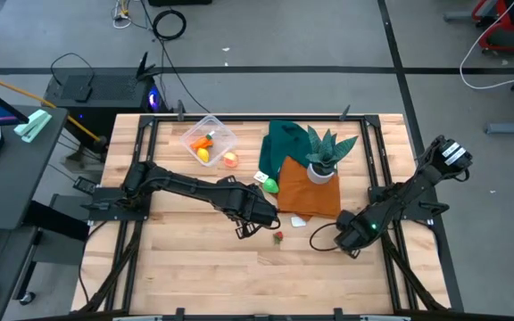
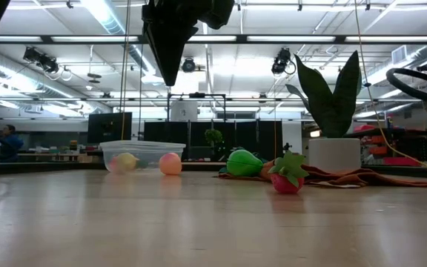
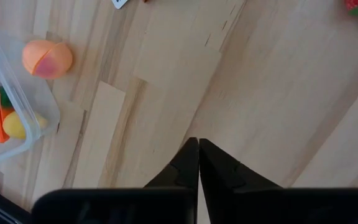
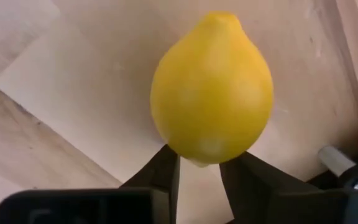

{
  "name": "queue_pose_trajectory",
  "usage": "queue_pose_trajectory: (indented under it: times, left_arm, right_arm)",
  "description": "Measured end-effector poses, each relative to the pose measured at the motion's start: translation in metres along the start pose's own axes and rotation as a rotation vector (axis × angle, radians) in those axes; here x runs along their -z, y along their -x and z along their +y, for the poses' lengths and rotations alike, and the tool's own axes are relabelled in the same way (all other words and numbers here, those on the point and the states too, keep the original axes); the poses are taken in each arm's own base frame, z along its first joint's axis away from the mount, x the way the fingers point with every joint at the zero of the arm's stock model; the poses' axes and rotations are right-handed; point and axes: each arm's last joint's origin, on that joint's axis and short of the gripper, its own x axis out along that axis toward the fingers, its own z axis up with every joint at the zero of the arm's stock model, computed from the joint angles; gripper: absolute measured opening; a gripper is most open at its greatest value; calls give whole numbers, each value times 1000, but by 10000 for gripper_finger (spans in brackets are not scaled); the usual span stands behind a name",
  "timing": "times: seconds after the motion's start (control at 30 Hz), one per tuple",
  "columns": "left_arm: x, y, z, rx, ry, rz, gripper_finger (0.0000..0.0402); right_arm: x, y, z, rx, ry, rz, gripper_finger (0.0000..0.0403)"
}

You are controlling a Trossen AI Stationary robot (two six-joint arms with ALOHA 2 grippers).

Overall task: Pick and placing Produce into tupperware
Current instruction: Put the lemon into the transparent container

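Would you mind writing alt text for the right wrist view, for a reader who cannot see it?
A yellow toy lemon fills the middle of the picture, gripped at its lower end by the right gripper, whose two dark fingers close on it. Behind it is the light wooden table.

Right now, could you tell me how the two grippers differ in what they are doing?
The right gripper is shut on a yellow lemon, while the left gripper is shut on nothing. The right gripper sits near the table's right edge; the left gripper hangs mid-table, beside the small red berry. Both are dark, two-fingered and over bare wood.
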Motion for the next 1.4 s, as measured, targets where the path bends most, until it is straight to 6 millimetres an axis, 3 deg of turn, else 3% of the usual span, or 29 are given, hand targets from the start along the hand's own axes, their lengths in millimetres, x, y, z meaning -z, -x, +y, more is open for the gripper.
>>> queue_pose_trajectory:
  times: [0.17,0.57,0.77,1.13,1.4]
  left_arm:
    - [0,0,0,0,0,0,28]
    - [0,0,0,-2,-6,2,9]
    - [0,0,0,-3,-11,4,23]
    - [1,0,0,3,-10,8,12]
    - [1,0,0,2,-11,10,17]
  right_arm:
    - [0,0,1,-8,36,11,98]
    - [-2,1,5,-65,37,31,305]
    - [-10,2,2,-49,-18,-36,360]
    - [-26,4,-3,-42,9,-94,328]
    - [-30,5,-4,-45,0,-99,225]
